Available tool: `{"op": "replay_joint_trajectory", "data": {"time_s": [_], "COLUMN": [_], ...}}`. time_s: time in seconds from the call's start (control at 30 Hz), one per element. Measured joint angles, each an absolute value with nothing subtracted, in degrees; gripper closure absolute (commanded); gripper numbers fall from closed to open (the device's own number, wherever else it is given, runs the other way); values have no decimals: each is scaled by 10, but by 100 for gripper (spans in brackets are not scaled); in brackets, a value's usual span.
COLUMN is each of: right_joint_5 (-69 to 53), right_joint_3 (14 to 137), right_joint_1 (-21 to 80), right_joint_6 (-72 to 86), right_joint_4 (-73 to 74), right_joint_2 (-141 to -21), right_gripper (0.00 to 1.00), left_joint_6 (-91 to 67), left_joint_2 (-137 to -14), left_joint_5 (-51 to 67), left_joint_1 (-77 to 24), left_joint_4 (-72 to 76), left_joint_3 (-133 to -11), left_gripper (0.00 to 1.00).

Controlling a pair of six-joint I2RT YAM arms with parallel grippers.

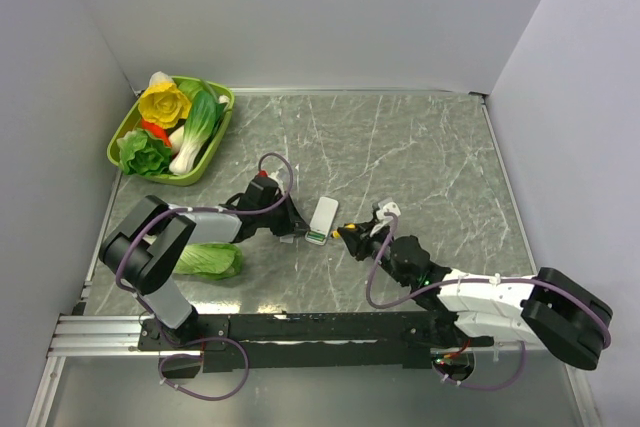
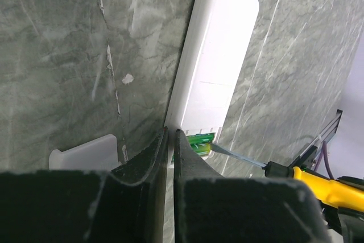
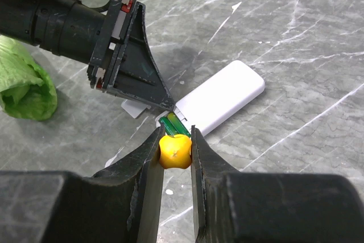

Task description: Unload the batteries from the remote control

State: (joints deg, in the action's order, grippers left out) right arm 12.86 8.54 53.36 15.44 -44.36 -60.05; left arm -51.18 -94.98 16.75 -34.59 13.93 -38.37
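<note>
The white remote control lies at the table's middle, its near end open and showing two green batteries side by side in the bay. My left gripper is shut on the remote's near left corner. My right gripper is shut on the yellow handle of a screwdriver. The screwdriver's blade reaches into the bay at the batteries. In the top view the two grippers meet at the remote's near end.
A small white cover piece lies on the marble just left of the remote. A leafy green vegetable lies by the left arm. A green basket holding toy vegetables stands at the back left.
</note>
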Motion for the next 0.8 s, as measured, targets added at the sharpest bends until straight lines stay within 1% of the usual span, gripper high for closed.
{"op": "replay_joint_trajectory", "data": {"time_s": [0.13, 0.37, 0.63, 0.8], "right_joint_5": [137, 149, 166, 201], "right_joint_3": [60, 44, 35, 33], "right_joint_1": [539, 542, 545, 545], "right_joint_6": [155, 151, 153, 177], "right_joint_4": [-500, -610, -641, -618], "right_joint_2": [-613, -670, -679, -651], "right_gripper": [100, 100, 100, 100], "left_joint_6": [-519, -524, -533, -539], "left_joint_2": [-950, -950, -950, -952], "left_joint_5": [169, 169, 165, 163], "left_joint_1": [-346, -346, -349, -356], "left_joint_4": [155, 166, 169, 172], "left_joint_3": [-376, -370, -368, -368], "left_gripper": [90, 90, 91, 91]}}
